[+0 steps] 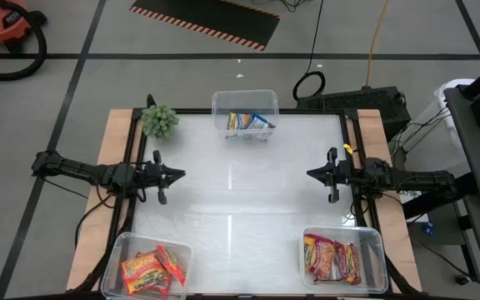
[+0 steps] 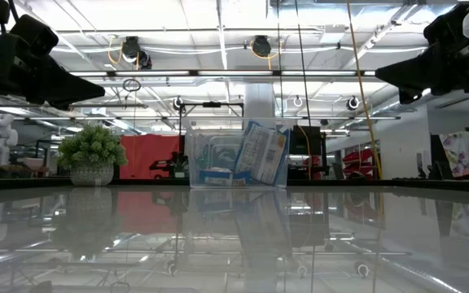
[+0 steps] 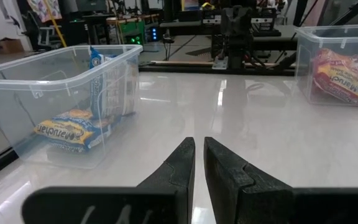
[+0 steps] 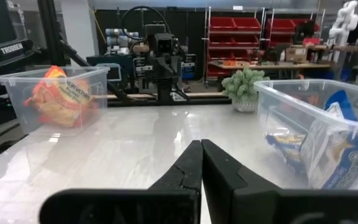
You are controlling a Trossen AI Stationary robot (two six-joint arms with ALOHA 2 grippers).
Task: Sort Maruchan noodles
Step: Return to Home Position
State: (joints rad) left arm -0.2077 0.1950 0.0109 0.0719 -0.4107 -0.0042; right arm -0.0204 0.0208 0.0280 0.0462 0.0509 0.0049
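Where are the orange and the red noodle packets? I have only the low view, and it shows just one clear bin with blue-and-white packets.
Observer: The orange Maruchan packets lie in a clear bin at the table corner nearest your camera, on the left arm's side.
Operator: And the red ones?
Observer: The red packets lie in a second bin at the matching corner on the right arm's side.
Operator: Do the grippers hold anything?
Observer: No. The left gripper and the right gripper are both shut and empty.
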